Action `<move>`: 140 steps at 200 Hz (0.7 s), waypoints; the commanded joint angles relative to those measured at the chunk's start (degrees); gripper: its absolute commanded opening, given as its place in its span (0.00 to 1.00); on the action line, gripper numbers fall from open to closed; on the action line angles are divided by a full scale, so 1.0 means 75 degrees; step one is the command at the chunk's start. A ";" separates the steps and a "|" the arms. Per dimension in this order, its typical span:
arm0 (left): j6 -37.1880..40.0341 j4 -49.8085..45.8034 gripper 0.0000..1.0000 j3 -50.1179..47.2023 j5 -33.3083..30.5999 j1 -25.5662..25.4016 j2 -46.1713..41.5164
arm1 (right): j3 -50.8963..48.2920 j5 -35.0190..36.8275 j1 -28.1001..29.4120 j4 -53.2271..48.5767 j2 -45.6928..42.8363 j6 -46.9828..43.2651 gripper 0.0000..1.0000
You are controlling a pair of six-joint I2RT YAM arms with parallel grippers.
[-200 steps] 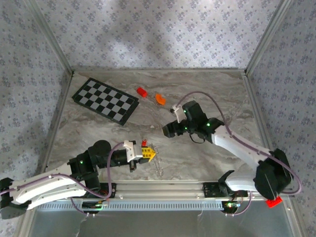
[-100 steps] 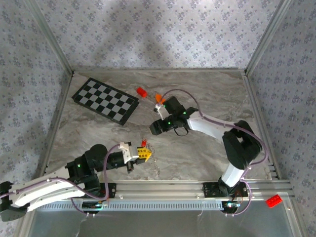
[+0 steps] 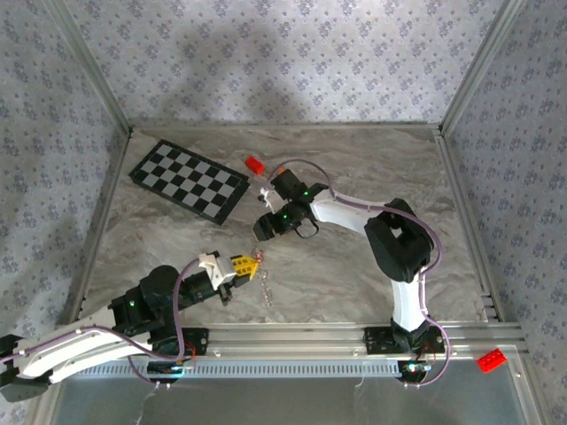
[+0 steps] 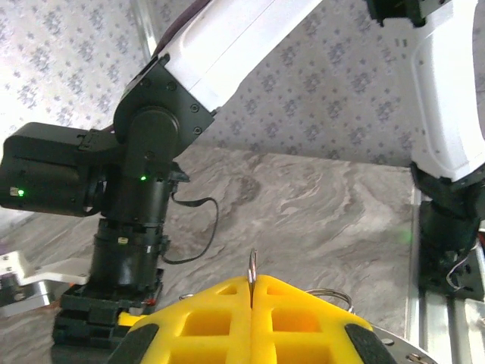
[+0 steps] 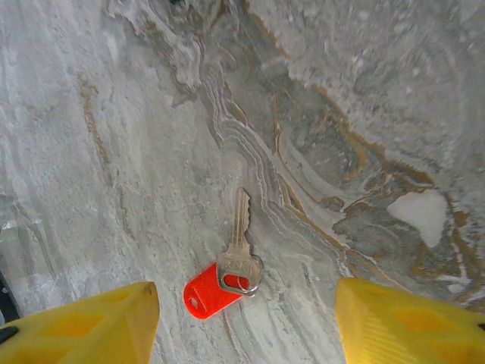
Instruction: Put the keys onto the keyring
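Two yellow-padded grippers meet over the grey marbled tabletop (image 5: pixel 364 114). Your right gripper (image 5: pixel 244 294) hangs above the stone with its fingers (image 5: pixel 83 326) spread wide. The small key (image 5: pixel 231 274), with a red plastic head and a thin silvery shaft, lies flat between them, touching neither, its shaft pointing away from the wrist. Your left gripper (image 4: pixel 251 292) is clamped tight on the thin silvery-grey metal keyring (image 4: pixel 252 267), whose edge stands upright between the pressed pads (image 4: pixel 204 326). From above, the two grippers sit near each other.
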 commanded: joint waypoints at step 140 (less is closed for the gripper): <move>0.0198 -0.0115 0.00 -0.0499 -0.0696 -0.0071 -0.2130 | -0.0030 -0.0395 0.0167 -0.0021 0.0661 0.0869 0.47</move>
